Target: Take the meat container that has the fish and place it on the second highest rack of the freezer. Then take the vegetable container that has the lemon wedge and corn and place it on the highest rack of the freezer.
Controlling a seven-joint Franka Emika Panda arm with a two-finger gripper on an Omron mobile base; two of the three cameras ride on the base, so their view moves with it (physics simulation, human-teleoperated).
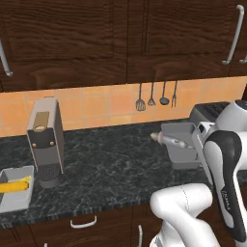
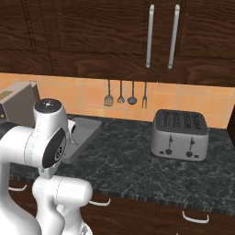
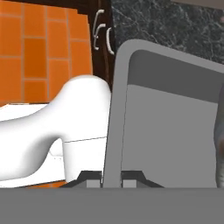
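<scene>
Grey tray (image 1: 14,190) with the corn (image 1: 14,185) sat at my far left on the dark counter (image 1: 111,169), beside the coffee machine (image 1: 46,142). Further right, my gripper (image 3: 112,179) pinched the rim of the fish tray (image 1: 181,144), the fish (image 1: 169,140) poking out; the toaster (image 2: 180,134) stood rightmost.

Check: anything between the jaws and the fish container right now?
Nothing visible. In the hand view the two fingertips straddle the grey wall of the fish container, one each side of its rim. The fish lies inside it, held above the counter. The freezer isn't in view, so that path can't be judged.
</scene>
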